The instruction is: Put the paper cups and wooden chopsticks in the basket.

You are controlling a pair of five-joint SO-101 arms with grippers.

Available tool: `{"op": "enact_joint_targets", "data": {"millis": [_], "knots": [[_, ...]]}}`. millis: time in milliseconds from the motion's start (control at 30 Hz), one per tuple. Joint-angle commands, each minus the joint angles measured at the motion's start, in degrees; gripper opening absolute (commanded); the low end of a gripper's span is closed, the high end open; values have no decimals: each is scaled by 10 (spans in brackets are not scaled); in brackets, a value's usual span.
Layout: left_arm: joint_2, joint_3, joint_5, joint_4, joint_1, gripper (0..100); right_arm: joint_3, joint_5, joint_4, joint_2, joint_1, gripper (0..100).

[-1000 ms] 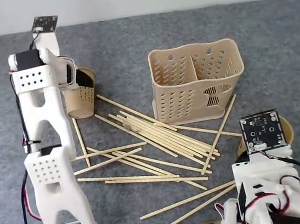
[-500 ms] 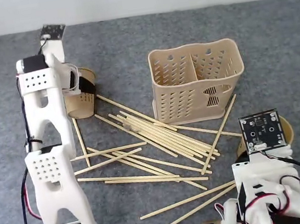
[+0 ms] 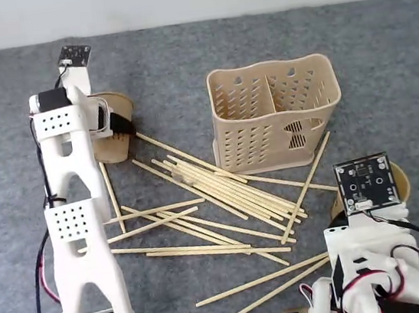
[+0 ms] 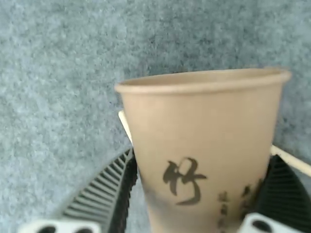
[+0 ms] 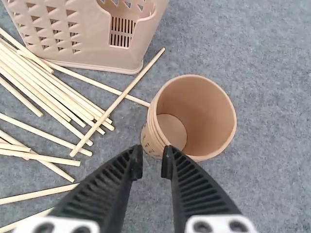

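A brown paper cup (image 3: pixel 114 115) with dark print stands at the far left of the grey mat. My left gripper (image 3: pixel 116 125) is open around the paper cup (image 4: pixel 204 145), with a black finger (image 4: pixel 109 194) on each side of it. Several wooden chopsticks (image 3: pixel 214 194) lie scattered across the middle of the mat. The beige perforated basket (image 3: pixel 275 113) stands behind them. Another paper cup (image 5: pixel 194 116), with more nested inside it, stands near the basket's corner (image 5: pixel 82 29). My right gripper (image 5: pixel 151 158) is shut and holds nothing, just short of that cup's rim.
A chopstick (image 5: pixel 119 99) leans against the right cup's side, and several more (image 5: pixel 43 92) lie beside it. The right arm's camera board (image 3: pixel 364 181) covers part of that cup in the high view. Bare mat stretches to the right of the basket and behind it.
The left arm's wrist has shifted right and its gripper has settled lower around the cup. The right arm has not moved.
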Motion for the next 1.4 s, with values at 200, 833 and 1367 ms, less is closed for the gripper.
{"op": "enact_joint_targets", "data": {"millis": [200,833,1367], "knots": [[-2,-195,-4,90,3,338,-4,0,20,-1,-2,84],[-206,-147,0,91,6,188,-5,0,20,-1,-1,84],[-781,322,40,76,198,194,-5,0,22,-195,-6,84]]}}
